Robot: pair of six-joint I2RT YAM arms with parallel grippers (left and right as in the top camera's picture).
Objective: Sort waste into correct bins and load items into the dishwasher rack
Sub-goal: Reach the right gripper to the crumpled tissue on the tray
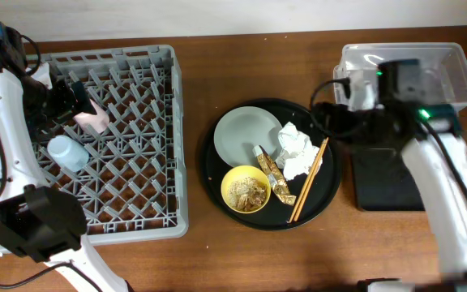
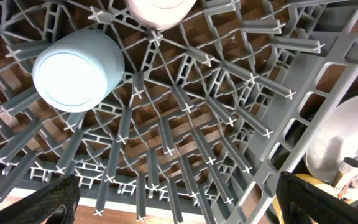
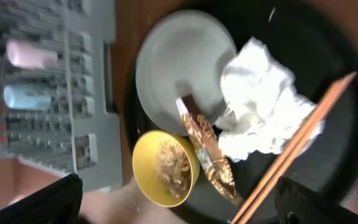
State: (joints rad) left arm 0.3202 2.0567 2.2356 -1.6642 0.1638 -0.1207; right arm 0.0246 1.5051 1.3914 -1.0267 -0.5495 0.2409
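Observation:
The grey dishwasher rack (image 1: 128, 178) holds a light blue cup (image 1: 67, 152) and a pink cup (image 1: 92, 120). My left gripper (image 1: 62, 102) hovers over the rack just left of the pink cup, open and empty; both cups also show in the left wrist view, blue (image 2: 76, 68) and pink (image 2: 160, 9). The grey-white plate (image 1: 246, 134), the yellow bowl (image 1: 246, 191) with food scraps (image 3: 173, 168), the white tissue (image 1: 298, 150), the gold wrapper (image 1: 274, 177) and the chopsticks (image 1: 308, 180) lie on the round black tray. My right gripper (image 1: 331, 118) is open above the tray's right edge.
The large round black tray (image 1: 213, 174) sits mid-table. The clear tub (image 1: 452, 73) stands at the back right, and the shallow black tray (image 1: 387, 182) is in front of it, partly under my right arm. Bare wood lies between the rack and the round tray.

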